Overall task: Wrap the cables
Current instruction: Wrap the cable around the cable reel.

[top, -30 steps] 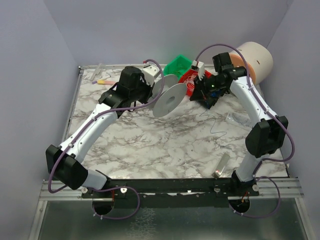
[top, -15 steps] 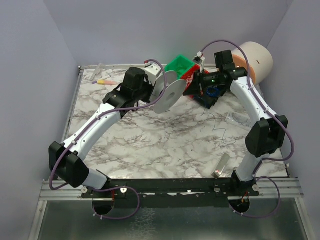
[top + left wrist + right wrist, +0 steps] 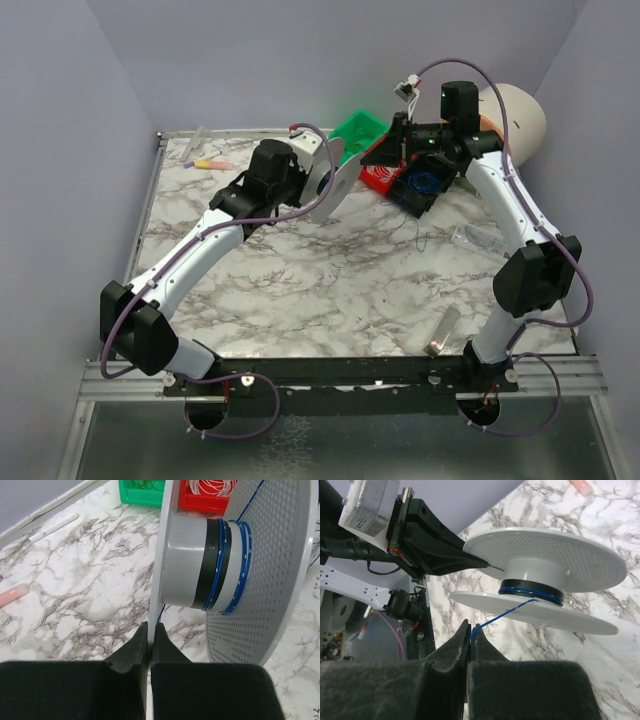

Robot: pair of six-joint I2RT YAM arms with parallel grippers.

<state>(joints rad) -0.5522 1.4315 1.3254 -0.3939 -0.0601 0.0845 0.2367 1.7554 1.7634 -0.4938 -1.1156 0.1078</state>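
My left gripper [image 3: 150, 626] is shut on the edge of one flange of a white perforated spool [image 3: 187, 562], holding it on edge above the marble; the pair sits at centre back in the top view, spool [image 3: 335, 180] and left gripper [image 3: 310, 172]. A blue wire [image 3: 505, 614] is wound a few turns round the grey hub [image 3: 220, 565] and runs taut to my right gripper [image 3: 470, 629], which is shut on it. The right gripper [image 3: 385, 155] hangs raised just right of the spool. A hair-thin dark cable [image 3: 415, 235] lies loose on the table under the right arm.
A green bin [image 3: 358, 128], a red bin [image 3: 378, 176] and a dark bin holding a blue coil [image 3: 424, 185] crowd the back behind the spool. A large pale roll [image 3: 520, 118] sits back right. A pink marker [image 3: 208, 163] lies back left, a small strip [image 3: 445, 332] front right.
The right gripper has lifted and moved back with the blue wire. The spool has turned more edge-on, and the left gripper has shifted slightly right with it.
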